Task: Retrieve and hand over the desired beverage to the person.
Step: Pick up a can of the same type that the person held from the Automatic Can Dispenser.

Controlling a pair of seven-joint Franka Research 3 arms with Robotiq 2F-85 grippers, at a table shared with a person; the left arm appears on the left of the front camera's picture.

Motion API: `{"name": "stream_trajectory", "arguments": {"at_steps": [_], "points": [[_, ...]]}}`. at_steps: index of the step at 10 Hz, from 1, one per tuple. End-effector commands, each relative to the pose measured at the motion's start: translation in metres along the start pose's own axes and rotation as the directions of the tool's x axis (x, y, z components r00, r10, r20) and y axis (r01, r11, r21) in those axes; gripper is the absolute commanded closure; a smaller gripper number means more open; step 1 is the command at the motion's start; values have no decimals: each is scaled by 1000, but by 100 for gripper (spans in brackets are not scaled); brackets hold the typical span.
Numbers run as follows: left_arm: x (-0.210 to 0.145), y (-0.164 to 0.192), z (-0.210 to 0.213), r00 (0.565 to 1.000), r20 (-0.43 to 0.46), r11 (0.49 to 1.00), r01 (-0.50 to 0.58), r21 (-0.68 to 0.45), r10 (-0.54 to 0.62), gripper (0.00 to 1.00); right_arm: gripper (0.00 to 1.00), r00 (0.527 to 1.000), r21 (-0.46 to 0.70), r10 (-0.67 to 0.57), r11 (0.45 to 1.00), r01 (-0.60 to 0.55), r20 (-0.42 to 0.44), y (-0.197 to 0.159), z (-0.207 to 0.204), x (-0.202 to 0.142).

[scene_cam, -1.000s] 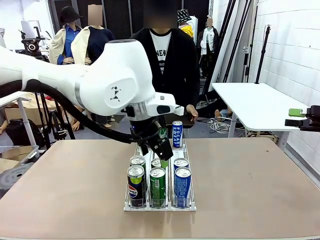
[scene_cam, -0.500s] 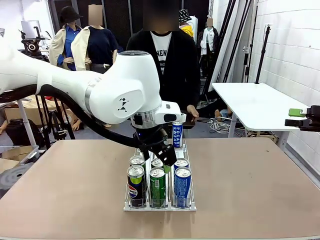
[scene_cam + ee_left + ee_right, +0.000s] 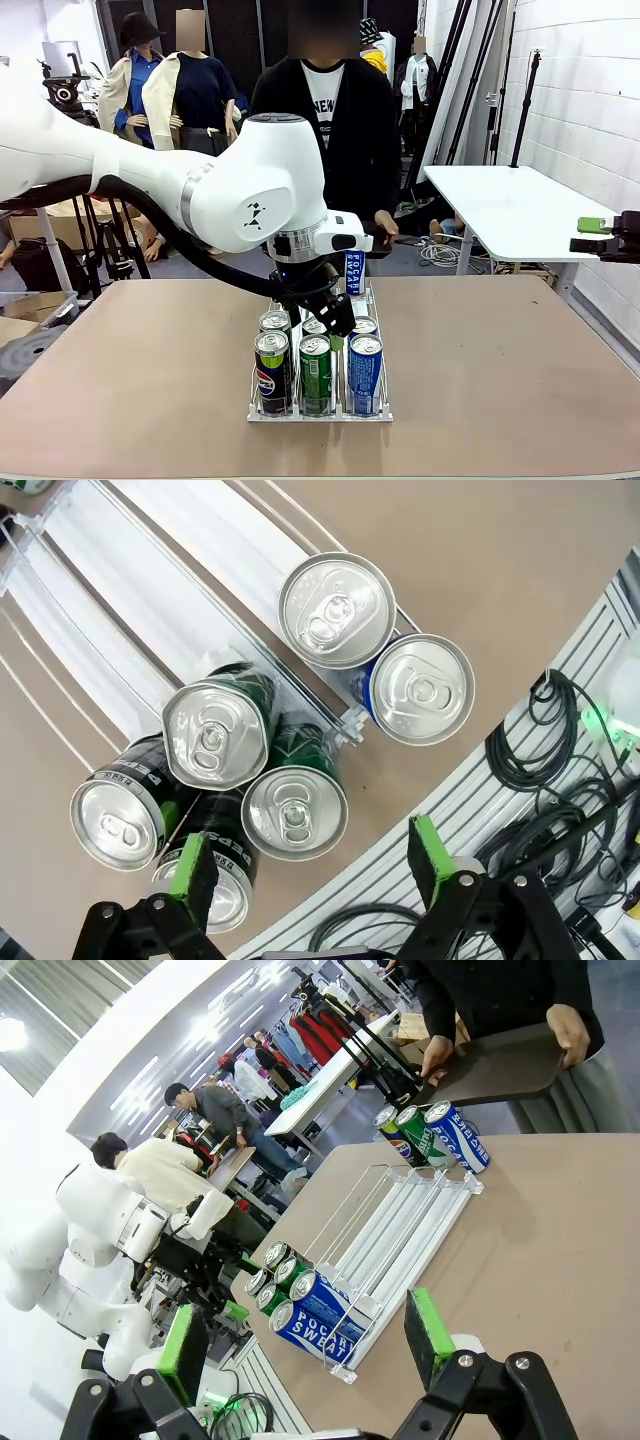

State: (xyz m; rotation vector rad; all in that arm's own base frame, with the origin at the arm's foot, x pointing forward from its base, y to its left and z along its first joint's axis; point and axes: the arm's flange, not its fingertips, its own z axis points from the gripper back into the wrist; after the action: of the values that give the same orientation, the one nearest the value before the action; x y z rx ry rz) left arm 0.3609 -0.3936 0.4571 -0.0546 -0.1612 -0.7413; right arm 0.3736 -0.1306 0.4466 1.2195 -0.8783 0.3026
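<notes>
The left gripper [image 3: 310, 855], jaws apart, hovered over the cans [image 3: 316, 372] on the table [image 3: 500, 380] (reaching step, nothing held). Next it would need to close around one can, then carry it to the person [image 3: 335, 120].

Left arm [image 3: 230, 195]: I see glossy white rounded shells, a small black logo [image 3: 258, 213], a thick black cable [image 3: 180, 240].
Left gripper [image 3: 310, 840]: black linked fingers [image 3: 150, 920] with screws, green pads [image 3: 195, 865].
Right gripper [image 3: 303, 1310]: same black fingers [image 3: 140, 1400], green pads [image 3: 183, 1345].
Person [image 3: 330, 120]: long black jacket, white T-shirt, black lettering.
</notes>
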Motion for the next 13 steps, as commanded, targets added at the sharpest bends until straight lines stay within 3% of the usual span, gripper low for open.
{"name": "stream_trajectory", "arguments": {"at_steps": [1,13], "points": [[7,-1,-2,999,-4,999,-35,25,36,0,0,1000,6,-1,1000,1,4,0,0,0],[11,7,-31,993,-86,996,-81,-26,78,0,0,1000,6,-1,1000,1,4,0,0,0]]}}
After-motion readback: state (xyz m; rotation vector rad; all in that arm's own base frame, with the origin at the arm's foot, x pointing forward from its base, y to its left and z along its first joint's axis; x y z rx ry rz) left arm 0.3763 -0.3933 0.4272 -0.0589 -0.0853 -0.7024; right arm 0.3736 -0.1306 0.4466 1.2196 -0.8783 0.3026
